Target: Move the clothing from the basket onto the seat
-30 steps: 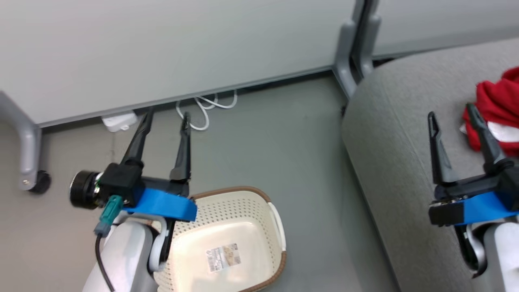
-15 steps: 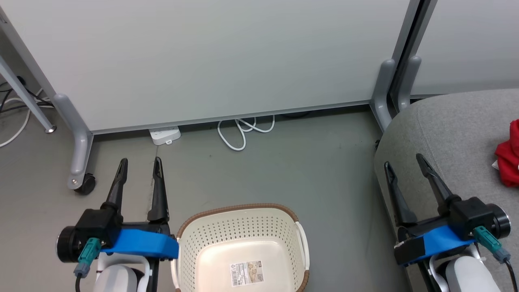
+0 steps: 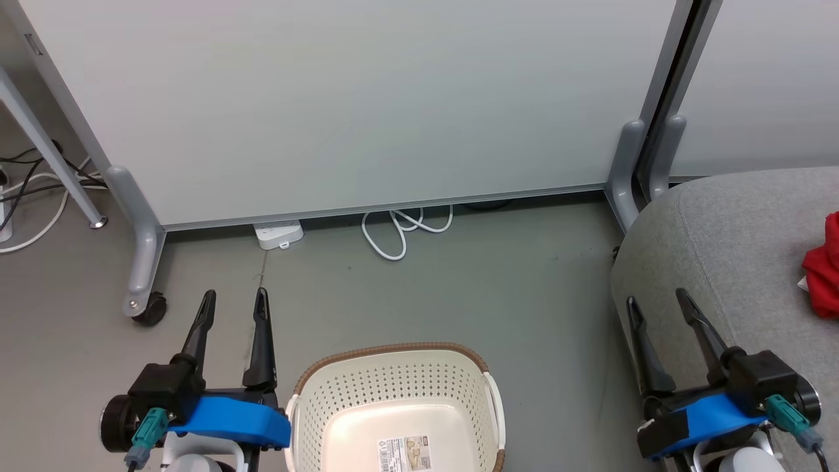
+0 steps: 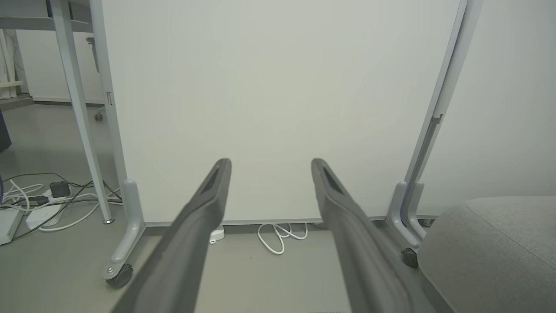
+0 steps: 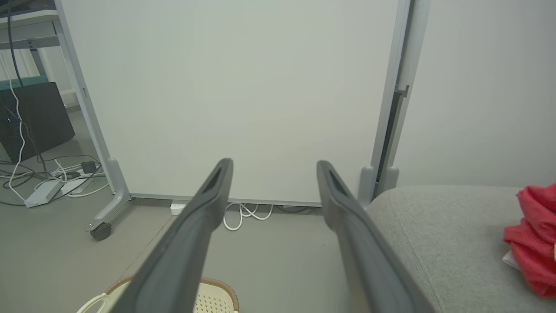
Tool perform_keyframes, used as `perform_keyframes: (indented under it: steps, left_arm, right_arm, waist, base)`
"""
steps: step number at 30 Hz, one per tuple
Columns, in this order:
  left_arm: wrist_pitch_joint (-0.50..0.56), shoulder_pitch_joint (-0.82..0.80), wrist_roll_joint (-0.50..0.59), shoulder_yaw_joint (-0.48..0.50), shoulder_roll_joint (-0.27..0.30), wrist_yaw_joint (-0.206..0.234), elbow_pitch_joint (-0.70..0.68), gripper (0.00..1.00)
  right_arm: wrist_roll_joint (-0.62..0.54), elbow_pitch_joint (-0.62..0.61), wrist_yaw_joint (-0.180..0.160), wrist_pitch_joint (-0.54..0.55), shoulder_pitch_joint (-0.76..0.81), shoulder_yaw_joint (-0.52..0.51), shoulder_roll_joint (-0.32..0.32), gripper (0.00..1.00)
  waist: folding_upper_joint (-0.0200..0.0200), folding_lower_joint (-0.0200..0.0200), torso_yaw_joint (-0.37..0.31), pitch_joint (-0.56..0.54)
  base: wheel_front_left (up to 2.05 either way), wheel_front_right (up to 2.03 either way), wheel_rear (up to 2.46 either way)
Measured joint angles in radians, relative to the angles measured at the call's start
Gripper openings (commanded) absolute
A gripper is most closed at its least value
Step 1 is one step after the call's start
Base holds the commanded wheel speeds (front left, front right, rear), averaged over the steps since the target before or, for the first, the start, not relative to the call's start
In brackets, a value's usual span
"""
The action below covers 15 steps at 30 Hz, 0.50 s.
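Resting on the seat (image 3: 721, 223) at the right edge of the head frame, the clothing (image 3: 823, 269) lies as a bright red heap on the grey cushion. The basket (image 3: 393, 349) stands on the floor at bottom centre, its floor and label (image 3: 406, 453) in plain view. Left gripper (image 3: 236, 293), lower left: fingers spread apart, gripping nothing, beside the basket. Right gripper (image 3: 656, 296), lower right: fingers likewise apart, gripping nothing, over the seat's near edge, well apart from the clothing. A white cable (image 3: 400, 229) lies at the foot of the partition (image 3: 360, 98).
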Motion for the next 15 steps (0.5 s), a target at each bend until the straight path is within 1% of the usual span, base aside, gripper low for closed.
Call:
perform_keyframes:
  steps: [15]
  left_arm:
    - [0.0, 0.018, -0.015, -0.025, 0.0, 0.003, 0.02, 1.0]
  right_arm:
    - [0.001, 0.014, 0.0, 0.0, 0.025, -0.015, 0.018, 1.0]
  waist:
    - [0.0, 0.0001, 0.002, -0.013]
  base:
    - [0.0, 0.0, 0.0]
